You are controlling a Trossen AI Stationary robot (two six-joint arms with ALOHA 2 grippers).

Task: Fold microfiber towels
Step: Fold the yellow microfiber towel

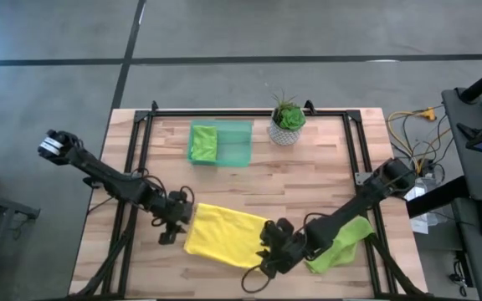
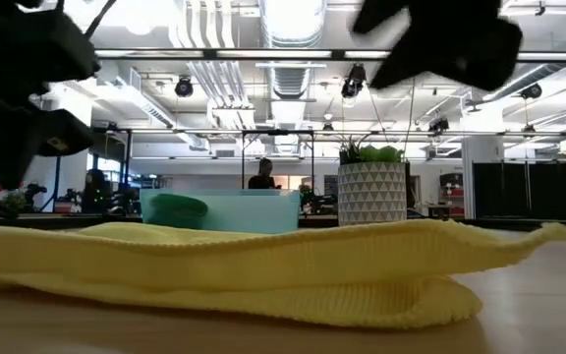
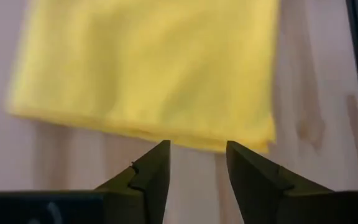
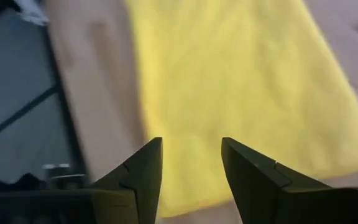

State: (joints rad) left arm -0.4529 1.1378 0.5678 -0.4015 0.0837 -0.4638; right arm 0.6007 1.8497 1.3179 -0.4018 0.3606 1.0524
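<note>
A yellow microfiber towel (image 1: 224, 236) lies folded flat on the wooden table near its front edge. The low view shows it in two layers (image 2: 263, 270). My left gripper (image 3: 197, 155) stands open just off the towel's left edge (image 3: 142, 127), lifted above the table. My right gripper (image 4: 191, 152) stands open above the towel's right end (image 4: 241, 93), with nothing between its fingers. A lime green towel (image 1: 341, 247) lies crumpled under my right arm at the front right. Another green towel (image 1: 203, 142) lies folded in a translucent green tray (image 1: 239, 144).
A potted plant (image 1: 287, 121) in a white patterned pot stands at the far edge, right of the tray. A black frame (image 1: 141, 142) runs around the table's sides. Bare wood shows in the table's middle (image 1: 258, 188).
</note>
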